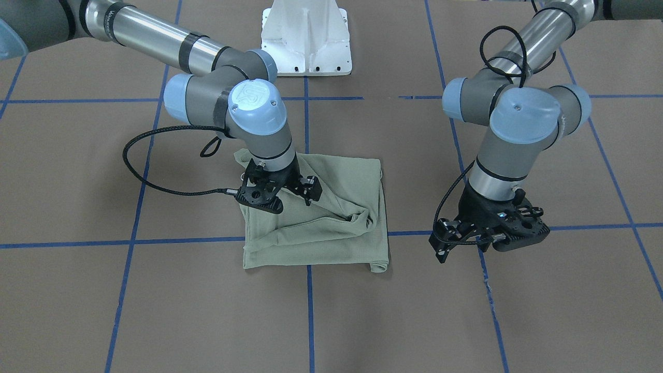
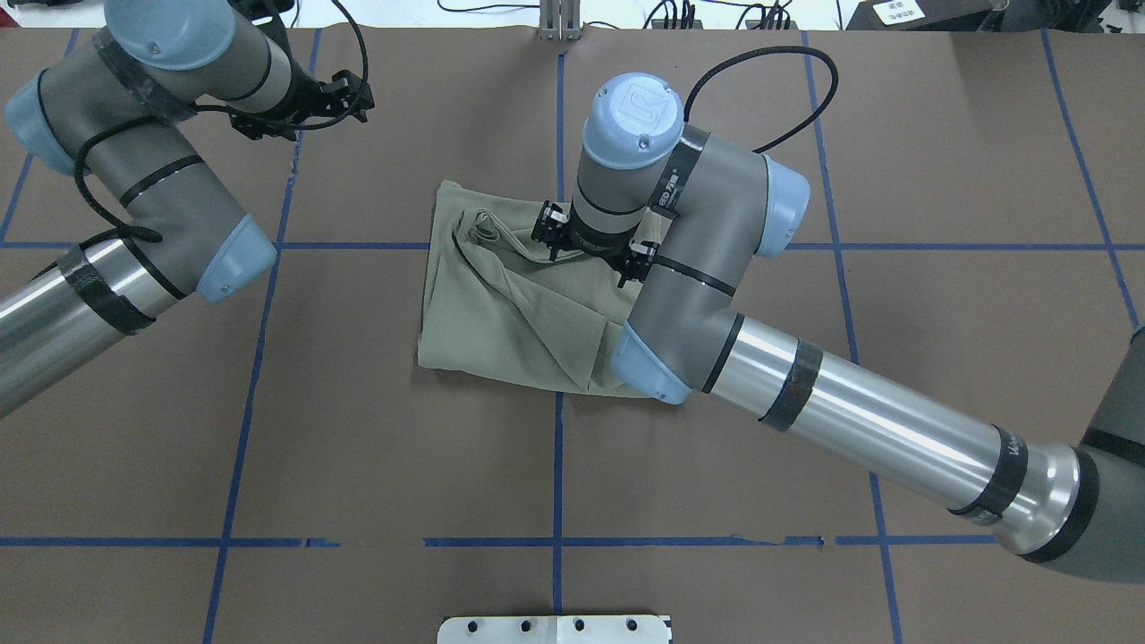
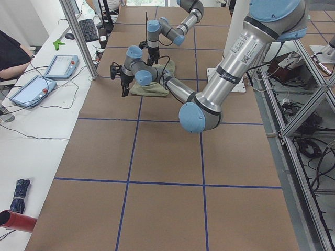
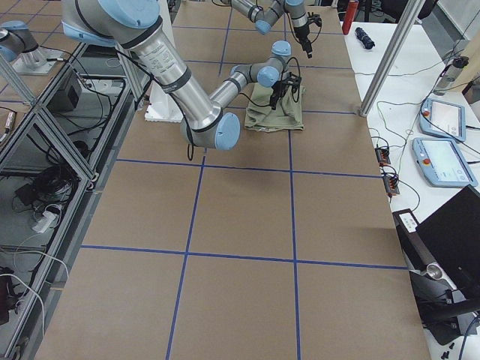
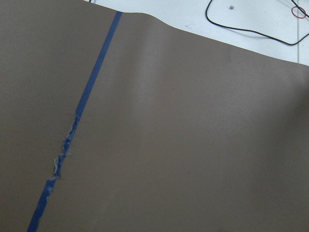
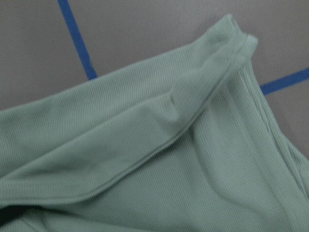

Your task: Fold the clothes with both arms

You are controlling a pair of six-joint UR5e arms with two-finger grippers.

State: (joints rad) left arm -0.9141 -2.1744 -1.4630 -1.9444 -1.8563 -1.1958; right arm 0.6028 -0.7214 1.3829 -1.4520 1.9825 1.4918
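Observation:
The clothes are one sage-green knit shirt point(image 1: 331, 207), folded into a rough rectangle at the table's middle point(image 2: 501, 304), with a loose ridge of fabric running across its top. My right gripper point(image 1: 290, 199) hangs over the shirt; it looks open, with nothing in it. The right wrist view is filled by a hemmed fold of the shirt point(image 6: 169, 145). My left gripper point(image 1: 479, 243) hovers over bare table, well clear of the shirt point(image 2: 309, 107), and looks open and empty. The left wrist view holds mostly brown table point(image 5: 193, 145).
Blue tape lines point(image 1: 308, 290) grid the brown table. The white base pedestal point(image 1: 306, 39) stands at the robot's side. Beyond the far edge runs a white bench with pendants point(image 3: 60, 65), cables point(image 5: 251, 29) and a seated person's arm point(image 3: 10, 52).

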